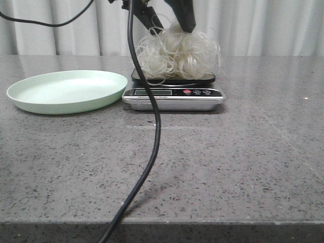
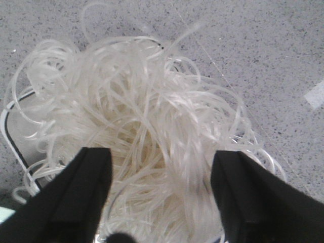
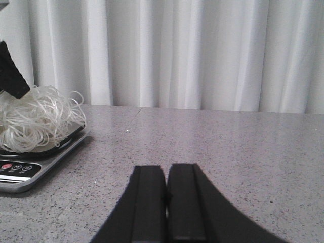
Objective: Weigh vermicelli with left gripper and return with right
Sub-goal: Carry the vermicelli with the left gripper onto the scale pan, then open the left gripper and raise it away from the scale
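The vermicelli (image 1: 177, 50) is a fluffy clump of thin white curly strands. It lies on the black platform of the kitchen scale (image 1: 172, 97) at the back middle of the table. My left gripper (image 1: 169, 23) is right above it, open, with a finger on either side of the clump's top. In the left wrist view the gripper (image 2: 162, 154) has its jaws wide apart and the vermicelli (image 2: 136, 111) fills the gap. My right gripper (image 3: 166, 169) is shut and empty, low over the table to the right of the scale (image 3: 30, 164) and the vermicelli (image 3: 35, 119).
A pale green plate (image 1: 66, 91) stands to the left of the scale, touching or nearly touching it. A black cable (image 1: 154, 126) hangs across the front view from the top to the table's front edge. White curtains close off the back.
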`<state>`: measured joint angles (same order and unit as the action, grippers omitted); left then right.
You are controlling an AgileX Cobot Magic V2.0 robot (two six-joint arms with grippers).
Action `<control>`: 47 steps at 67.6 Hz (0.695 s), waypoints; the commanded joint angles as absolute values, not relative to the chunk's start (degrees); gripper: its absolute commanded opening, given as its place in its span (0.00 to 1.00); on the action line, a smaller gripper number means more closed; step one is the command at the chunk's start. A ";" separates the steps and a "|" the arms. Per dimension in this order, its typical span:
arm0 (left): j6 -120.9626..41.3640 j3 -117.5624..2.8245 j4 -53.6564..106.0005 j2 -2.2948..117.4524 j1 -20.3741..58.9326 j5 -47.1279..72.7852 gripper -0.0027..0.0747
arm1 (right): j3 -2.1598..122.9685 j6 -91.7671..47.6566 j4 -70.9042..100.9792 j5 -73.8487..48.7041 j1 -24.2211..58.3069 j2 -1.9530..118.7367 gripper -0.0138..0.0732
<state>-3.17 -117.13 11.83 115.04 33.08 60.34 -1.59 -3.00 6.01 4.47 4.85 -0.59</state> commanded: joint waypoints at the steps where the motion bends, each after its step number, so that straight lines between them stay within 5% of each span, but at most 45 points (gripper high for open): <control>1: -3.14 -120.87 12.56 110.72 33.64 60.66 0.71 | -1.13 -3.46 5.46 9.19 4.46 -1.52 0.34; 24: -5.93 -113.99 9.37 98.27 33.65 58.18 0.57 | -1.13 -3.46 5.46 9.19 4.46 -1.52 0.34; 47: -6.29 -83.80 7.17 73.37 33.65 39.35 0.40 | -1.13 -3.46 5.46 9.19 4.46 -1.52 0.34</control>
